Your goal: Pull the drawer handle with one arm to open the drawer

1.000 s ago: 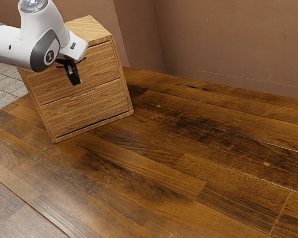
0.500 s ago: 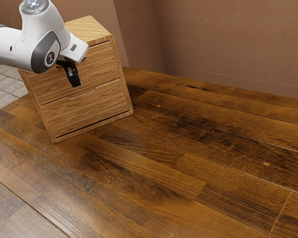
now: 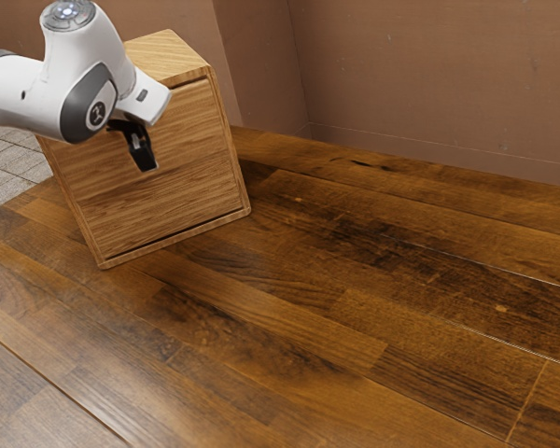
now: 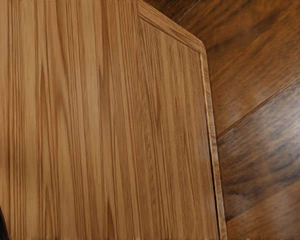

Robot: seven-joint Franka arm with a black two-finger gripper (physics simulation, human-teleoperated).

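The wooden drawer cabinet [image 3: 164, 52] stands on the desk [image 3: 373, 308] at ten o'clock in the exterior view. The black fingers [image 3: 142, 149] hang against its upper drawer [image 3: 189, 110] front; open or closed, I cannot tell.

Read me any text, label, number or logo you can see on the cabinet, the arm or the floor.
No readable text anywhere.
Grey joint cap on the arm: a small pale mark, too small to read.
Cabinet: bare wood grain, no label.
Floor and wall: no writing.
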